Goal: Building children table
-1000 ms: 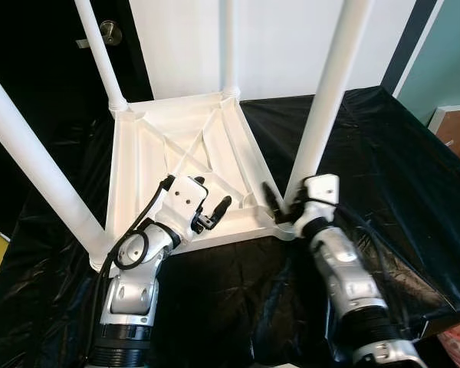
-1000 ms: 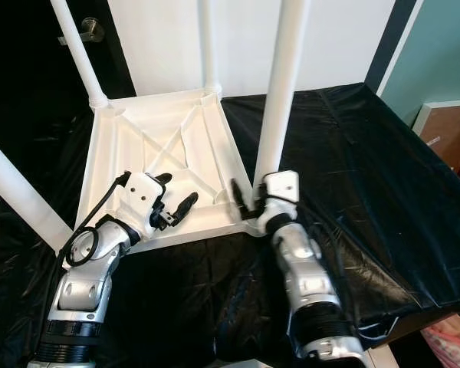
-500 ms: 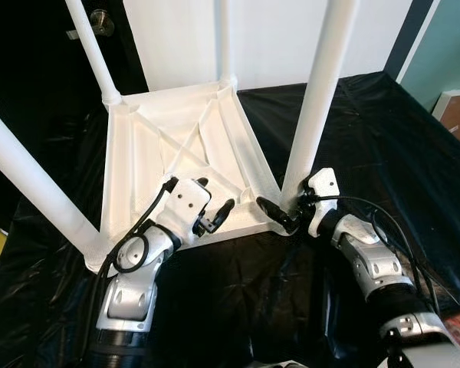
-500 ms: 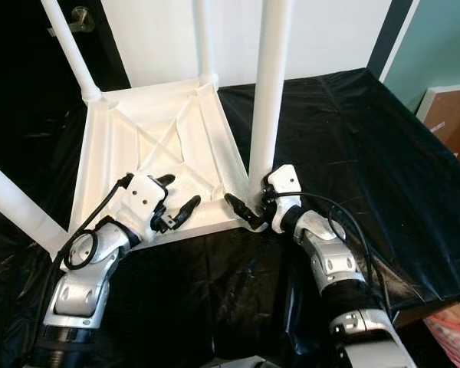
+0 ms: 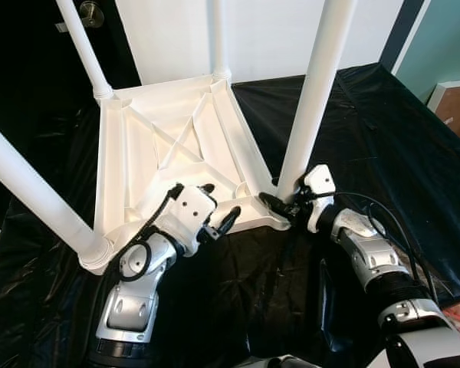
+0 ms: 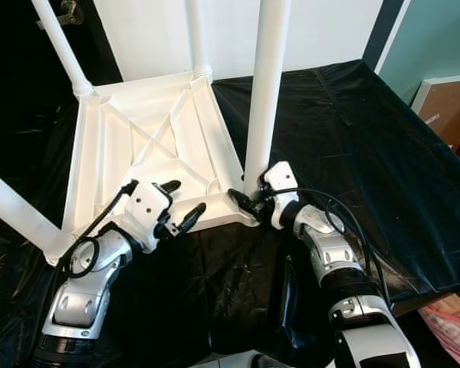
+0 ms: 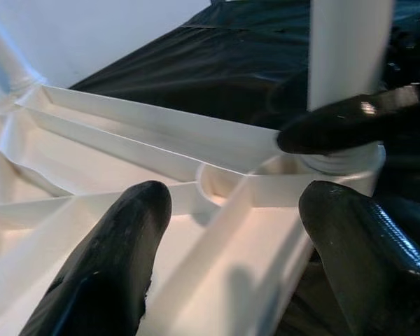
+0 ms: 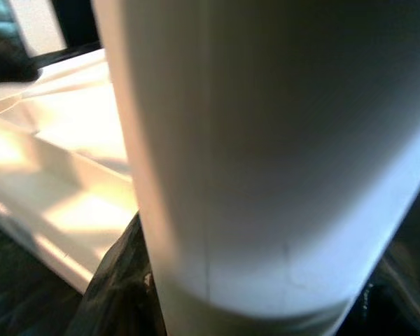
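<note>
I have the table top [image 5: 169, 146] lying upside down on the black-covered desk [image 5: 383, 130], centre-left of the head frames, with four white legs standing up from its corners. My right gripper [image 5: 280, 208] is at the base of the near-right leg [image 5: 310, 107], lower centre of the frame. One black finger reaches across the socket; the right wrist view shows the leg pressed up close, so I judge it clamped on the leg, though I cannot see the fingers meet the leg cleanly. My left gripper [image 5: 218, 205] is spread wide over the near edge of the top, just left of that corner, holding nothing.

What worries me:
- The leg may not be fully seated. If I let go now, or twist off-axis, it could lean in its socket [image 7: 336, 157] or pop out.
- The top slides easily on the slick black sheet. Any sideways push from the right arm would drag the whole piece, because my left gripper is not bracing it.
- The near-left leg [image 5: 38, 192] leans out low and close to my left arm; a wide elbow swing could knock it.
</note>
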### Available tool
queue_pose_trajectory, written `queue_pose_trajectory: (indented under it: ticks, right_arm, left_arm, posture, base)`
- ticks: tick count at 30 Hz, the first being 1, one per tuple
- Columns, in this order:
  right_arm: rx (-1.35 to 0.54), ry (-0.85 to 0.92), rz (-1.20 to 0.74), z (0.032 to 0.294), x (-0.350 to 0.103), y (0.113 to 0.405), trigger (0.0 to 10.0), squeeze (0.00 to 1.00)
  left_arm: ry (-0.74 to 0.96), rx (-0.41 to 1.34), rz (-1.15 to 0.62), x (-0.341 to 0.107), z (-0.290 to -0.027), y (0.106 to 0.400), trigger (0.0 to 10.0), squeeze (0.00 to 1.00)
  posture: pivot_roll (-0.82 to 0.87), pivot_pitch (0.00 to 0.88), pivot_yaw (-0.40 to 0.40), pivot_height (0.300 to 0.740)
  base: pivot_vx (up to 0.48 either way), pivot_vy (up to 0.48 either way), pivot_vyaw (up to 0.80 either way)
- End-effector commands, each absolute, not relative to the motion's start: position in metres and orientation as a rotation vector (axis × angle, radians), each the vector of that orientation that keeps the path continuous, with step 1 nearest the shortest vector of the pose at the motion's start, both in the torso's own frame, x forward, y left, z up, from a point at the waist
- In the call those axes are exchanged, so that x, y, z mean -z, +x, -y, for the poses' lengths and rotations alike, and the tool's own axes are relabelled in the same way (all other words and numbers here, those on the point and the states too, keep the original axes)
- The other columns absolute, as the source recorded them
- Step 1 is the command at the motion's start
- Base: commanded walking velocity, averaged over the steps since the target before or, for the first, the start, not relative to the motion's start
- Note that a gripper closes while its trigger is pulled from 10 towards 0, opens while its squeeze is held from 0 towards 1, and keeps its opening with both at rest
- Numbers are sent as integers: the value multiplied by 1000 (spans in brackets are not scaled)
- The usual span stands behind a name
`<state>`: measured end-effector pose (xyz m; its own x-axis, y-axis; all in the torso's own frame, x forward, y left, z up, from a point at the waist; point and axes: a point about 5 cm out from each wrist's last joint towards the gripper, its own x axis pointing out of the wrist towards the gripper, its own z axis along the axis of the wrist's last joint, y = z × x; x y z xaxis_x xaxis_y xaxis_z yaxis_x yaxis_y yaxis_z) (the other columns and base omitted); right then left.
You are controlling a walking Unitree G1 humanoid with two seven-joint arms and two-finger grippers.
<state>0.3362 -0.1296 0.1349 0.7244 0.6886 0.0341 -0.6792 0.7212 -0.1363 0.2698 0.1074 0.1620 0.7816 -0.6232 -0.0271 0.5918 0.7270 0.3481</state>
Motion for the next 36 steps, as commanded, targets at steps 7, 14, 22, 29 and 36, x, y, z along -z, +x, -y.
queue_pose_trajectory:
  ticks: [7,14,22,29,36]
  right_arm:
    - [-563,-5,90,116,-121,323,10000,0]
    - [-280,20,92,99,-117,315,10000,0]
    - [-232,105,68,64,-114,307,10000,0]
    - [-251,84,97,63,-120,305,10000,0]
    - [-220,42,135,80,-127,309,10000,1000]
  left_arm:
    - [336,629,73,-154,-111,266,10000,0]
    - [332,621,90,-157,-107,272,10000,0]
    - [334,633,110,-160,-100,273,10000,0]
    - [337,631,125,-163,-101,274,10000,0]
    - [339,636,135,-163,-100,277,10000,0]
  posture:
    - [23,82,-16,740]
    - [18,71,-28,740]
    - [40,52,-47,740]
    - [41,26,-58,740]
    - [32,24,-63,740]
  base:
    - [0,0,0]
    - [0,0,0]
    - [0,0,0]
    - [0,0,0]
    - [0,0,0]
